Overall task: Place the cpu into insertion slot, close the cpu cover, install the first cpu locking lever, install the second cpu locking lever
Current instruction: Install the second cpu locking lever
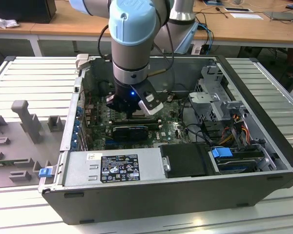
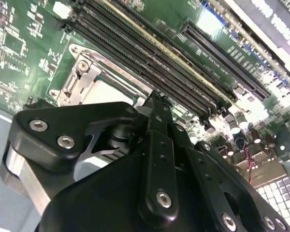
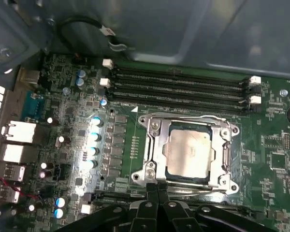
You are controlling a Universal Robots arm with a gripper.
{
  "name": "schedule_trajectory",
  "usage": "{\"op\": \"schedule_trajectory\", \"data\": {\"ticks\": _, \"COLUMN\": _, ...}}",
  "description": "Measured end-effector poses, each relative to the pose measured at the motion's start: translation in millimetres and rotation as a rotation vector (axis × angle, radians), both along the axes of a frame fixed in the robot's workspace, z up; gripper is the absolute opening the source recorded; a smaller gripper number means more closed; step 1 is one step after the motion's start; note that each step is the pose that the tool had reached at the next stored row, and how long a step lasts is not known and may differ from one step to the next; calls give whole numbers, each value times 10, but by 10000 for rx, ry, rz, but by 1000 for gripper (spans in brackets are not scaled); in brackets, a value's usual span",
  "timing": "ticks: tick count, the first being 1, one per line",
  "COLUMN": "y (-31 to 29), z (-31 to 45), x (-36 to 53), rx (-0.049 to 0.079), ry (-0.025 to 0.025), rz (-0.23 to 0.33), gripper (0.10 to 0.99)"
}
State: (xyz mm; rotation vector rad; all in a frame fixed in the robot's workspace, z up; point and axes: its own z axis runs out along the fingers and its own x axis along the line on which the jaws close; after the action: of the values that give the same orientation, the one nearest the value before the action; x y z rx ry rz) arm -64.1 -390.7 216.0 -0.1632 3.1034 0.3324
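In the exterior view, the tool (image 1: 132, 108) is seen lowered inside the open computer case (image 1: 263, 190), over the green board (image 1: 172, 131). In the first wrist view, the cpu (image 3: 189, 152) is seen seated in the insertion slot (image 3: 189, 178) just ahead of the tool's narrowed fingertips (image 3: 157, 192), framed by the cpu cover (image 3: 154, 145), with memory slots (image 3: 179, 82) beyond. In the second wrist view, the cover's edge is shown at close range.

A grey case (image 1: 263, 161) sits on a slatted table (image 1: 34, 78). Inside lie a green board (image 3: 275, 145) and long black slots (image 3: 179, 84).
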Motion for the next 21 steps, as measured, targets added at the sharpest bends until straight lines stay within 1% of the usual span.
{"op": "schedule_trajectory", "data": {"ticks": 2, "y": -14, "z": -18, "x": -29, "rx": 75, "ry": -1, "rz": 4, "gripper": 106}}
{"op": "schedule_trajectory", "data": {"ticks": 4, "y": -17, "z": -38, "x": -69, "rx": 110, "ry": -1, "rz": 4, "gripper": 106}}
{"op": "schedule_trajectory", "data": {"ticks": 6, "y": -20, "z": -82, "x": -99, "rx": 160, "ry": 0, "rz": 4, "gripper": 106}}
{"op": "schedule_trajectory", "data": {"ticks": 7, "y": -21, "z": -102, "x": -104, "rx": 237, "ry": 1, "rz": 6, "gripper": 106}}
{"op": "schedule_trajectory", "data": {"ticks": 9, "y": -23, "z": -115, "x": -115, "rx": 358, "ry": 0, "rz": 3, "gripper": 106}}
{"op": "schedule_trajectory", "data": {"ticks": 11, "y": -30, "z": -134, "x": -126, "rx": 605, "ry": -1, "rz": 3, "gripper": 106}}
{"op": "schedule_trajectory", "data": {"ticks": 14, "y": -38, "z": -162, "x": -134, "rx": 774, "ry": -2, "rz": 3, "gripper": 106}}
{"op": "schedule_trajectory", "data": {"ticks": 16, "y": -42, "z": -175, "x": -137, "rx": 858, "ry": -1, "rz": 3, "gripper": 106}}
{"op": "schedule_trajectory", "data": {"ticks": 18, "y": -43, "z": -163, "x": -137, "rx": 900, "ry": -1, "rz": 2, "gripper": 106}}
{"op": "schedule_trajectory", "data": {"ticks": 21, "y": -43, "z": -39, "x": -137, "rx": 915, "ry": 0, "rz": 2, "gripper": 106}}
